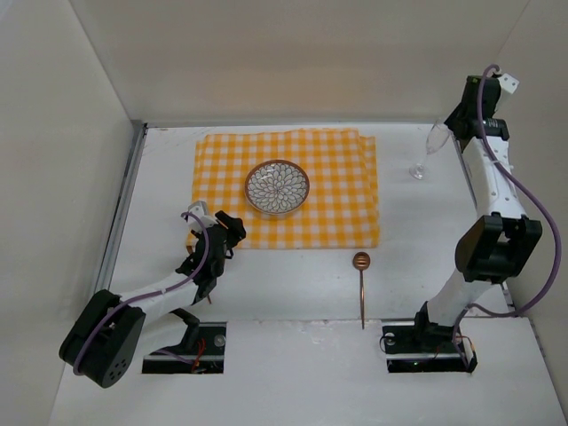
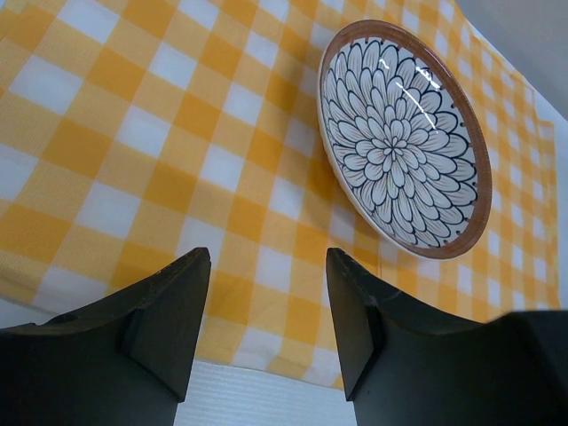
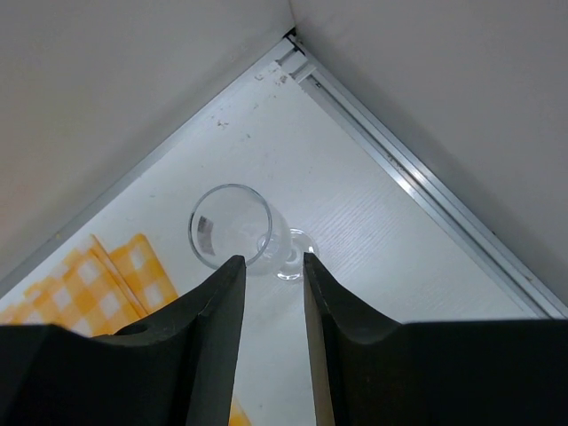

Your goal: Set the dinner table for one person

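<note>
On the white dinner table [image 1: 293,284] lies a yellow-and-white checked cloth [image 1: 337,191] with a flower-patterned plate [image 1: 277,188] in its middle. A copper-headed spoon [image 1: 362,284] lies in front of the cloth's right corner. A clear stemmed glass [image 1: 428,151] stands upright at the back right. My right gripper [image 3: 273,259] hovers just above the glass [image 3: 232,226], open, with nothing between its fingers. My left gripper [image 2: 268,257] is open and empty over the near edge of the cloth [image 2: 133,133], short of the plate [image 2: 404,142].
White walls close the table in on the left, back and right, with a metal rail [image 3: 417,182] along the right wall close to the glass. Both arm bases sit in cut-outs at the near edge [image 1: 302,355].
</note>
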You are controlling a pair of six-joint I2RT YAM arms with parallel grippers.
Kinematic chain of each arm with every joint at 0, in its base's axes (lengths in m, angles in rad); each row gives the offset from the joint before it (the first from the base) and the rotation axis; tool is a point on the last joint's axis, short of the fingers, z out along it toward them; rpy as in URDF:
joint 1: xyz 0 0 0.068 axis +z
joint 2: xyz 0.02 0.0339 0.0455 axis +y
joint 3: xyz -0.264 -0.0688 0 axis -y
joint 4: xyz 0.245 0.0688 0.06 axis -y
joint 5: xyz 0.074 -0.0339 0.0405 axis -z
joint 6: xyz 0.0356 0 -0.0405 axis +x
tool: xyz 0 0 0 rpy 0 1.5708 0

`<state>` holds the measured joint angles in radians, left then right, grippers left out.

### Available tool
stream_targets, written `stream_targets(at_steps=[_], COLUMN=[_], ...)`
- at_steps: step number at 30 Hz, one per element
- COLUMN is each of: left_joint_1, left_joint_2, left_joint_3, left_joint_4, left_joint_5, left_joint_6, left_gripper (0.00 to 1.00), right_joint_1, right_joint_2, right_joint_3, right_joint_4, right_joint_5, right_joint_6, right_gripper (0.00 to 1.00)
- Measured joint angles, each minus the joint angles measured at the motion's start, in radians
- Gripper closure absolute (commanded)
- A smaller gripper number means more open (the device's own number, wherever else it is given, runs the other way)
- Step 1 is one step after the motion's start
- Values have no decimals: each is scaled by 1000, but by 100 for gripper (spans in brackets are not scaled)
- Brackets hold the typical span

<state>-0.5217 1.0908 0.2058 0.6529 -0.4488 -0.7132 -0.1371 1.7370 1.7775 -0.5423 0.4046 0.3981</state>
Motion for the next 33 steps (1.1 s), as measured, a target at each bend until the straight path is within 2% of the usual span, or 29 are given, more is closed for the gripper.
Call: stream_targets(at_steps=[27, 33], left_joint_1=[5, 7], left_joint_2=[0, 0], left_joint_3=[0, 0], left_joint_4=[1, 1], left_joint_5=[2, 2], left_joint_6=[-2, -3], left_gripper=[47, 47], right_joint_1=[-34, -34], right_joint_2=[90, 132], right_joint_3=[10, 25], right_joint_4=[20, 26], right_joint_5=[-98, -99], right_joint_6=[33, 34], right_gripper=[63, 67])
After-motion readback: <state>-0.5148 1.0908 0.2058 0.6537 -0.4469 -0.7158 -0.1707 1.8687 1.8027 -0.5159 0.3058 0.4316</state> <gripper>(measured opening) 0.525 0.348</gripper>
